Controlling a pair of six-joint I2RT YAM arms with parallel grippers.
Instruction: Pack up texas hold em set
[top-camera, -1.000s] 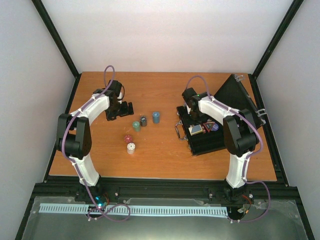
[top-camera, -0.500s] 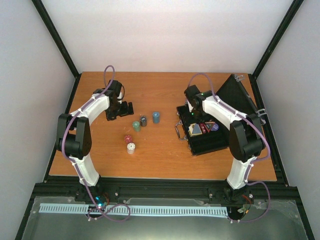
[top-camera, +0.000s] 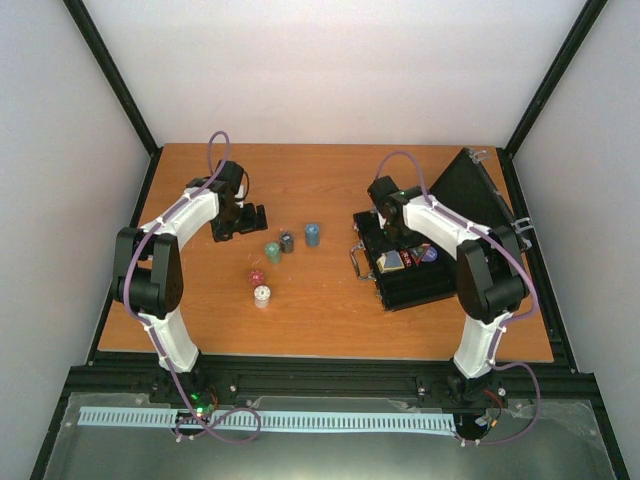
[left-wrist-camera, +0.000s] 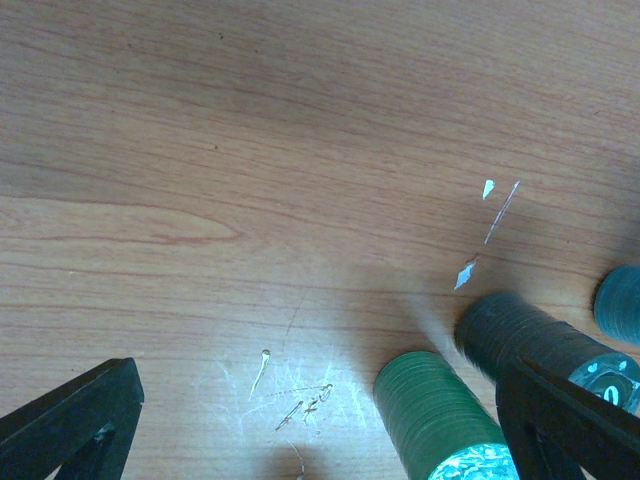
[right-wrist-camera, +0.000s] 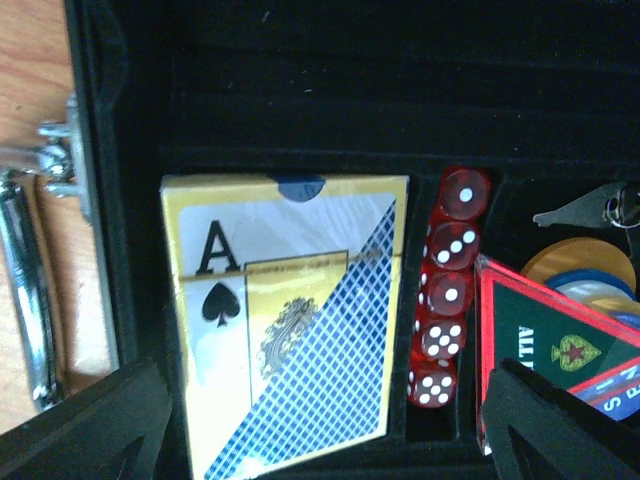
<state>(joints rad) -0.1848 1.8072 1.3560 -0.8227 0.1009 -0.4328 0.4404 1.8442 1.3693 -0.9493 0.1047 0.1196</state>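
**Right tool (right-wrist-camera: 325, 385) and left tool (left-wrist-camera: 315, 385) both spread wide**

We see the right tool over the case (right-wrist-camera: 300, 80), lid raised, at the worktop's (top-camera: 330, 330) right, above its card deck (right-wrist-camera: 290, 320) and red dice (right-wrist-camera: 447, 290). The left tool sits low by the green chip stack (left-wrist-camera: 435, 415), left of centre.
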